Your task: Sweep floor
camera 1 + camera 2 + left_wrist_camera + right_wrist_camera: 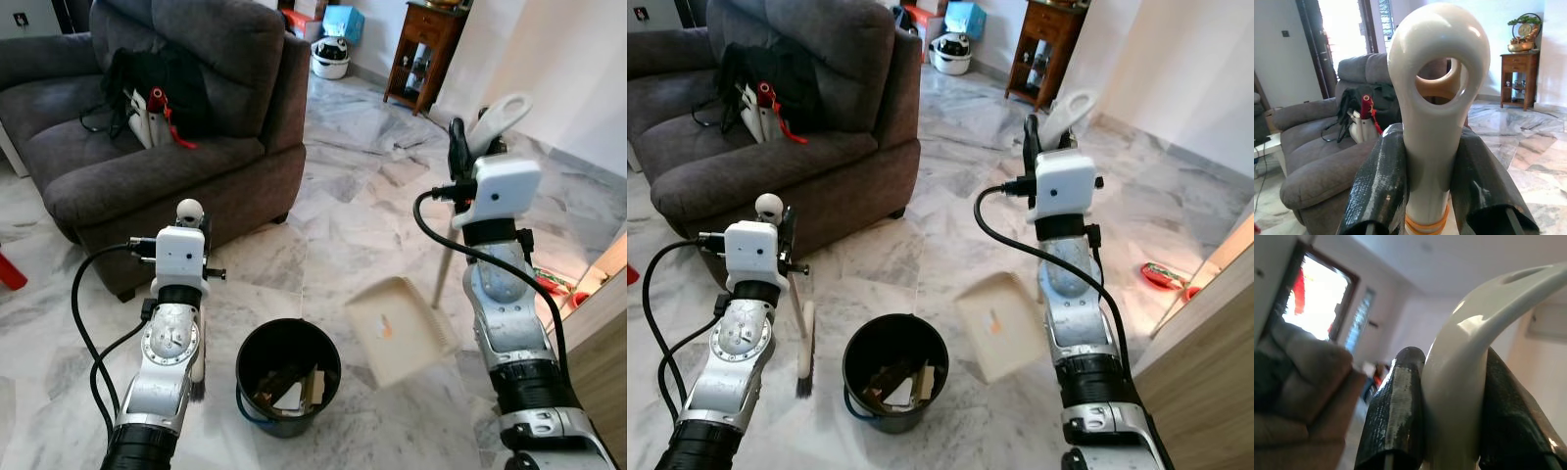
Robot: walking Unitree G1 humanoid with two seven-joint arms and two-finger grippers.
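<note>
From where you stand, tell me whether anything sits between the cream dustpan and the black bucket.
Nothing visible does. The cream plastic dustpan, held by its long handle in the right gripper, hangs tilted just beside the round black bucket, with bare marble floor between them. The left gripper holds the white brush handle on the bucket's other side.

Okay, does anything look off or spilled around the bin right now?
Nothing spilled. The black bin stands upright with scraps inside. The dustpan, held by the right gripper, is tilted beside the bin with an orange bit on it.
</note>
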